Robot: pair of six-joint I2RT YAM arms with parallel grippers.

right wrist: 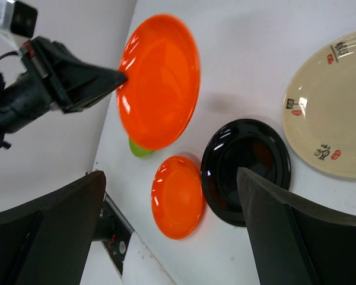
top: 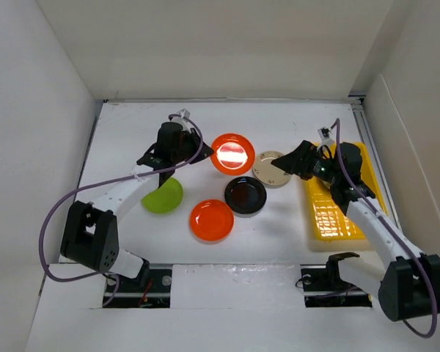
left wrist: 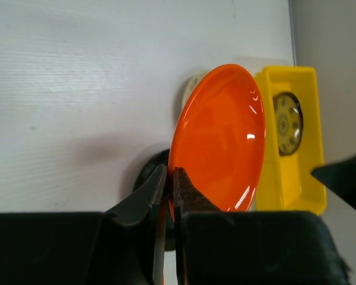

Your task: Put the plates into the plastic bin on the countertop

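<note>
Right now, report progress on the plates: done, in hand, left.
Done: one patterned plate visible in the yellow bin. In hand: left claw shut on the rim of an orange plate, held tilted; right claw open, empty. Left on the countertop: lime green plate, second orange plate, black plate, cream plate.

Light fell bright and even from overhead, washing the white countertop (top: 132, 139) close to overexposure. A white hot spot of glare sat on the raised orange plate (top: 232, 152), and pale streaks ran across the yellow bin (top: 330, 216). Shadows under the plates were soft and faint. In the 2 wrist views the left gripper (left wrist: 169, 172) and right gripper (right wrist: 171, 178), close to the lens, were near black and out of focus, while the plates beyond stayed fairly sharp with small highlights.
</note>
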